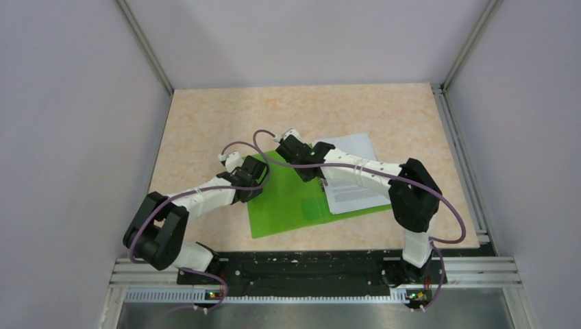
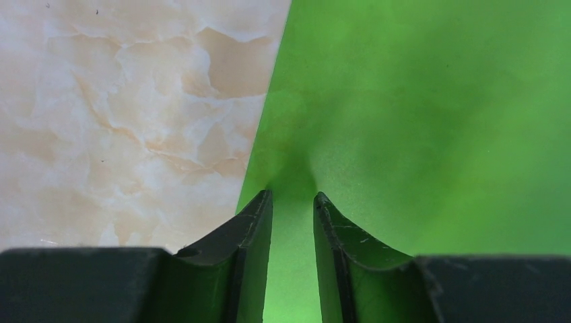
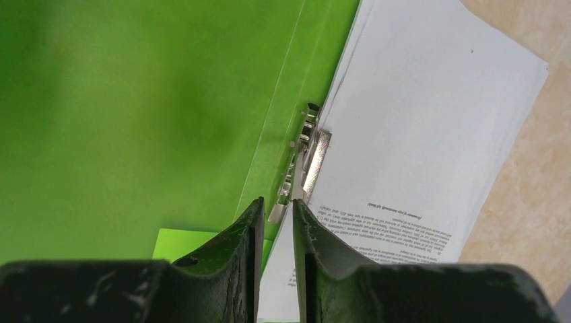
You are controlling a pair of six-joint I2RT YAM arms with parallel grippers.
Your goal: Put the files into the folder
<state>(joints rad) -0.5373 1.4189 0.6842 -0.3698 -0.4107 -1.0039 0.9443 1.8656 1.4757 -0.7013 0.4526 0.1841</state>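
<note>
The folder (image 1: 291,199) lies open on my table (image 1: 205,123), bright green and glossy, a metal clip (image 3: 303,158) along its spine; the files (image 3: 431,134), a stack of white sheets, rest on its right half, just beside that clip, with small black print too fine to read; my left claw (image 2: 293,198) hovers at the folder's left edge, fingers slightly parted, grasping nothing; my right claw (image 3: 277,205) sits above the clip, jaws narrowly apart, nothing between them.

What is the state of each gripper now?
Left gripper: slightly open, holding nothing, over the folder.
Right gripper: nearly closed, empty, by the metal clip.
</note>
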